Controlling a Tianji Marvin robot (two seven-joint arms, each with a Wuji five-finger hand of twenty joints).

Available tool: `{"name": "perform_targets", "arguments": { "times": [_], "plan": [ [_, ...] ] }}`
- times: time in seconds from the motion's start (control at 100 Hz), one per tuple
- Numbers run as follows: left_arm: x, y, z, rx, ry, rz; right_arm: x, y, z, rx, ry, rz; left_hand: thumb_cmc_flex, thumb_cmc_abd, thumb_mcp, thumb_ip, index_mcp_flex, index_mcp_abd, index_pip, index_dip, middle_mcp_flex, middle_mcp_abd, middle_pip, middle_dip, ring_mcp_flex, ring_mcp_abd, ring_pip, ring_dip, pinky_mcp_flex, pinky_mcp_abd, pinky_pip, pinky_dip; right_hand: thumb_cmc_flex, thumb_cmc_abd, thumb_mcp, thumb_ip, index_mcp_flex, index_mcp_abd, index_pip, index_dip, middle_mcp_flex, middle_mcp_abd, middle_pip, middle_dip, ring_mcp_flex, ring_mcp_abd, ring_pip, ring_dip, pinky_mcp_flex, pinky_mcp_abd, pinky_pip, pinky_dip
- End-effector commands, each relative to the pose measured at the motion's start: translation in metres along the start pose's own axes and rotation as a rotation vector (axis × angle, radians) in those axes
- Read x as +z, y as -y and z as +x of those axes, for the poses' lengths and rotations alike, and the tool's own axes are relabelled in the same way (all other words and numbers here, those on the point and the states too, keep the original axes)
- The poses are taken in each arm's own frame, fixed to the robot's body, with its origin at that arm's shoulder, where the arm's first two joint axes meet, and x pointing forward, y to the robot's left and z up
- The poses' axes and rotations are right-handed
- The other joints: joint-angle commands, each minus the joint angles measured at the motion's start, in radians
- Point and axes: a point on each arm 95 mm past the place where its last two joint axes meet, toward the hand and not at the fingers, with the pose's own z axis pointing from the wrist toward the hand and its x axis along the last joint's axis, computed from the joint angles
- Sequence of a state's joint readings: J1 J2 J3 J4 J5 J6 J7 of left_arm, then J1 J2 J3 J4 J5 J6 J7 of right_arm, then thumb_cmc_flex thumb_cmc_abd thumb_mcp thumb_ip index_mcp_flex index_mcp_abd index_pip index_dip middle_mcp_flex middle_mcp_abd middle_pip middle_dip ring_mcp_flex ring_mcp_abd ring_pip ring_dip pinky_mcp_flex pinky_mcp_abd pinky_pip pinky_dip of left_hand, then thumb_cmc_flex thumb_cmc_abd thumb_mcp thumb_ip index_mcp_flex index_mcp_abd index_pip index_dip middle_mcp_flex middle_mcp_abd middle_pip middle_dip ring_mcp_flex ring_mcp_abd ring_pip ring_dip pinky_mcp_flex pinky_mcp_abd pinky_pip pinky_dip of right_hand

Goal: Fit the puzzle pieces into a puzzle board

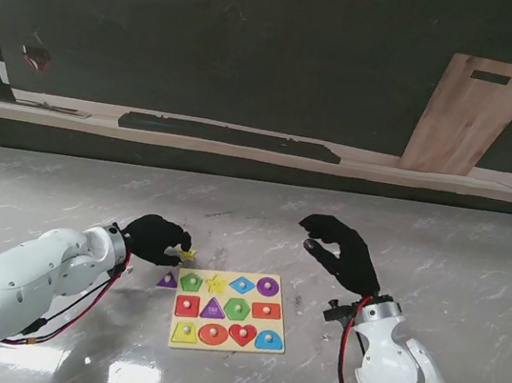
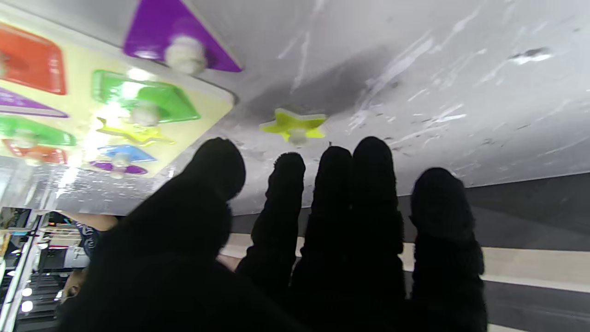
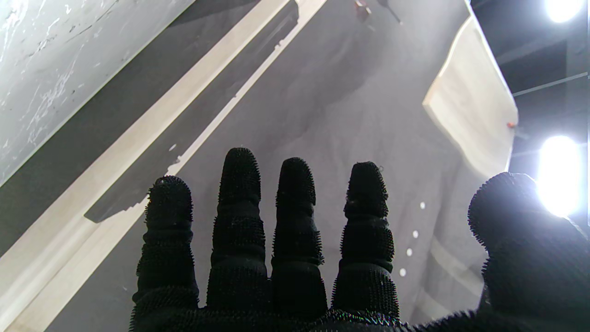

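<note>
Puzzle board (image 1: 225, 338): yellow, flat on the marble desk (image 1: 439, 257), most slots filled with coloured shapes. Purple triangle piece (image 1: 167, 280): loose on the desk, just beside the board's left edge. Yellow star piece (image 2: 293, 125): on the desk just beyond the left hand's (image 1: 156, 237) fingers (image 2: 286, 175), which are extended, holding nothing. Right hand (image 1: 342, 249): raised off the desk right of the board, fingers spread, empty.

One puzzle board (image 1: 224, 346) on the worktop (image 1: 440, 248), with twelve slots in three rows of four. Ten pieces seated, two slots showing only a printed yellow star and purple triangle. Two loose pieces: one purple triangle (image 1: 167, 280), one yellow star (image 1: 188, 256).
</note>
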State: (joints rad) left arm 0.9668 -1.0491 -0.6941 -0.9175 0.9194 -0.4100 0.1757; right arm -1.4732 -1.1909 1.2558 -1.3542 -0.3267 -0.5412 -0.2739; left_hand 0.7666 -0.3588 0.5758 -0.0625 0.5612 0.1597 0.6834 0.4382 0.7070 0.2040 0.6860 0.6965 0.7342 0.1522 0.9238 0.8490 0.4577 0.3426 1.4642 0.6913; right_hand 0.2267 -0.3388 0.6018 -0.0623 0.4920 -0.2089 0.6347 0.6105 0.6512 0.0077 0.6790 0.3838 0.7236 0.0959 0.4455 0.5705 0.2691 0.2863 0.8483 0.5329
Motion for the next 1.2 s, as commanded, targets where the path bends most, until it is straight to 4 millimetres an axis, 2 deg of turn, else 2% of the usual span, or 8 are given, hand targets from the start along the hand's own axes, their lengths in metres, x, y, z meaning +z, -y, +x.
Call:
{"name": "perform_targets", "arguments": {
  "times": [0.0,0.28,0.51,0.68,0.73,0.81,1.19],
  "plan": [
    [0.007,0.010,-0.007,-0.003,0.020,0.020,-0.001,0.004,0.001,0.006,0.000,0.004,0.021,-0.014,-0.001,-0.013,0.018,0.019,-0.012,-0.022,0.013,0.020,-0.005,-0.007,0.008,0.029,0.015,0.015,0.005,-0.046,0.014,0.029,0.008,0.020,-0.014,0.023,0.025,-0.027,0.009,-0.003,0.022,-0.002,0.008,0.011,0.018,0.003,0.011,0.009,-0.003,0.012,0.015,0.013],
    [0.027,0.010,-0.011,-0.031,0.045,0.029,-0.001,0.003,0.001,0.006,0.003,-0.002,-0.011,-0.021,0.010,0.000,0.007,0.031,-0.006,-0.020,0.015,0.021,0.016,-0.004,0.016,0.029,0.035,0.018,0.017,-0.046,0.024,0.031,0.009,0.019,-0.014,0.023,0.032,-0.023,0.010,-0.002,0.030,-0.001,0.011,0.012,0.021,0.004,0.012,0.009,-0.002,0.010,0.014,0.012],
    [0.033,0.009,-0.012,-0.014,0.037,0.019,0.000,0.002,0.001,0.006,0.004,-0.007,-0.056,-0.028,-0.002,-0.009,0.026,0.024,0.054,0.015,0.042,0.013,0.061,0.019,0.031,0.029,0.059,0.015,0.037,-0.042,0.041,0.033,0.008,0.019,-0.014,0.023,0.034,-0.024,0.010,-0.002,0.031,0.000,0.011,0.012,0.021,0.004,0.012,0.009,-0.002,0.010,0.015,0.012],
    [0.036,0.005,-0.013,-0.023,0.045,0.009,-0.001,0.001,0.000,0.006,0.006,-0.008,-0.018,-0.063,-0.007,-0.030,0.025,0.009,0.098,0.028,0.044,0.012,0.069,0.027,0.033,0.026,0.063,0.011,0.040,-0.042,0.044,0.031,0.008,0.020,-0.014,0.023,0.034,-0.022,0.010,-0.002,0.032,-0.002,0.011,0.012,0.021,0.005,0.012,0.009,-0.004,0.009,0.014,0.012],
    [0.036,0.004,-0.013,-0.024,0.046,0.006,-0.001,0.001,0.000,0.007,0.007,-0.008,0.001,-0.079,-0.015,-0.049,0.018,-0.002,0.144,0.035,0.045,0.009,0.075,0.033,0.034,0.028,0.065,0.009,0.040,-0.042,0.045,0.030,0.008,0.019,-0.014,0.023,0.035,-0.023,0.010,-0.002,0.032,-0.001,0.012,0.012,0.021,0.005,0.013,0.009,-0.003,0.010,0.014,0.012],
    [0.036,0.002,-0.014,-0.023,0.044,-0.001,-0.001,0.001,0.000,0.006,0.007,-0.010,0.019,-0.096,-0.026,-0.060,0.009,-0.015,0.199,0.048,0.048,0.004,0.079,0.038,0.032,0.026,0.065,0.006,0.041,-0.043,0.046,0.030,0.008,0.019,-0.014,0.023,0.035,-0.023,0.010,-0.002,0.032,-0.001,0.012,0.012,0.022,0.005,0.013,0.009,-0.003,0.011,0.015,0.012],
    [0.038,-0.002,-0.014,-0.022,0.032,-0.013,0.000,0.001,0.000,0.005,0.010,-0.005,0.047,-0.103,-0.034,-0.066,0.000,-0.027,0.231,0.038,0.045,0.004,0.073,0.035,0.029,0.026,0.064,0.002,0.042,-0.047,0.048,0.029,0.008,0.019,-0.014,0.023,0.035,-0.023,0.011,-0.002,0.032,-0.001,0.012,0.012,0.021,0.006,0.013,0.009,-0.003,0.011,0.015,0.012]
  ]
}}
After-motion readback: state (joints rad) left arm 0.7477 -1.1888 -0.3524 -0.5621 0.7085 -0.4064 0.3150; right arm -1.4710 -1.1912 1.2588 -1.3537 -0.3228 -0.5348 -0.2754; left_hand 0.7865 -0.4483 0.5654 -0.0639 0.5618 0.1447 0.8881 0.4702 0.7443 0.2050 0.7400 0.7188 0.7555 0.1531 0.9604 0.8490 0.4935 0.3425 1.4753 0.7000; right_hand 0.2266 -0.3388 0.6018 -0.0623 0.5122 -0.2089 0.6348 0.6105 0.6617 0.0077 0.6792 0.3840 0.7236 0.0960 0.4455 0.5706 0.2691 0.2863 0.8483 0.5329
